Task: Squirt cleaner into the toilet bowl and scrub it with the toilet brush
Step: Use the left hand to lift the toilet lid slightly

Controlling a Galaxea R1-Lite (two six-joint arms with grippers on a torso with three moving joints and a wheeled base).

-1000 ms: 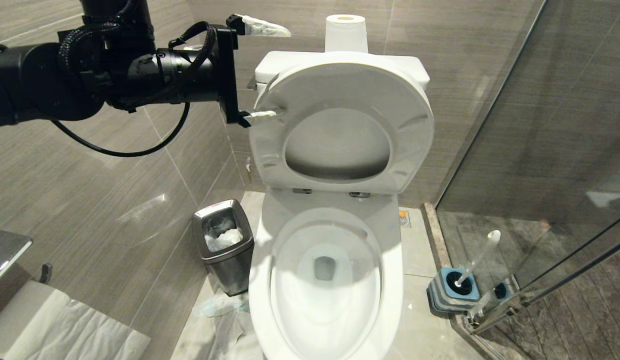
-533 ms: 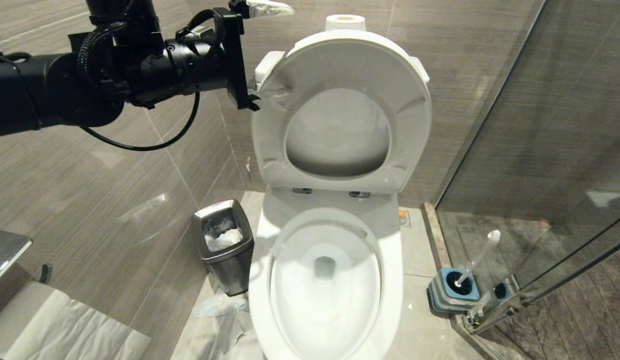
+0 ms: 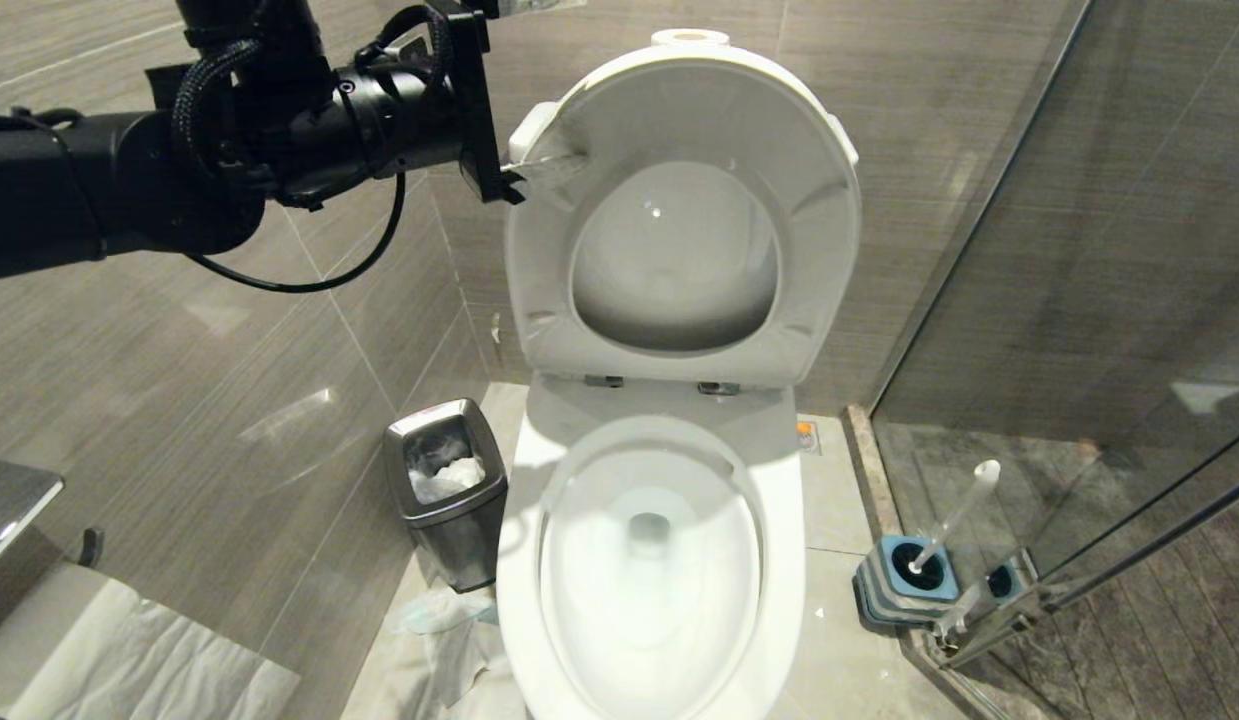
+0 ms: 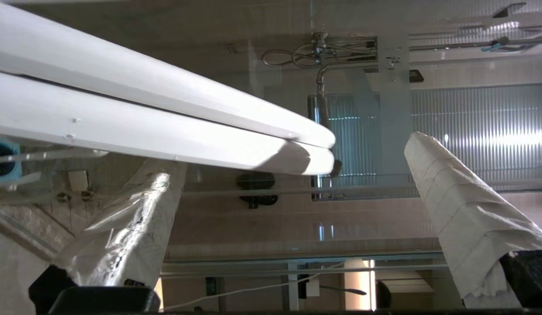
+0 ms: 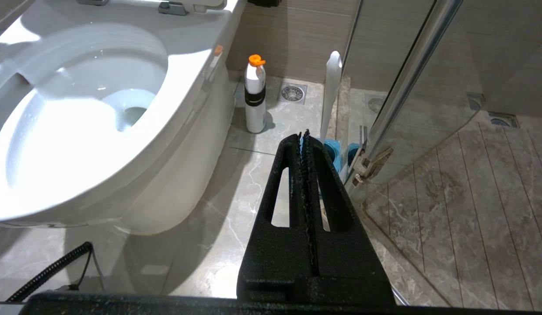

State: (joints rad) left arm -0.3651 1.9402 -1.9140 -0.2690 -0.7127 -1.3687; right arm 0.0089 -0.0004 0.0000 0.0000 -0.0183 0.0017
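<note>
I have the left gripper [image 3: 524,85] up at the far left edge of the raised seat and lid [image 3: 679,210], jaws spread wide with one wrapped finger [image 4: 135,218] against the underside of the seat. The toilet bowl [image 3: 649,570] stands open below, pale water in its bottom. My right gripper [image 5: 305,136] hangs low by the bowl's right side, jaws pressed together, and the toilet brush [image 3: 954,520] sits upright in its blue-topped holder [image 3: 904,580] on the floor beside the glass shower door [image 3: 1079,300].

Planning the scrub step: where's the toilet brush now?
The whitish-grey plastic-handled toilet brush stands in its blue-topped square holder on the floor, right of the white ceramic toilet bowl, against the glass shower partition.
</note>
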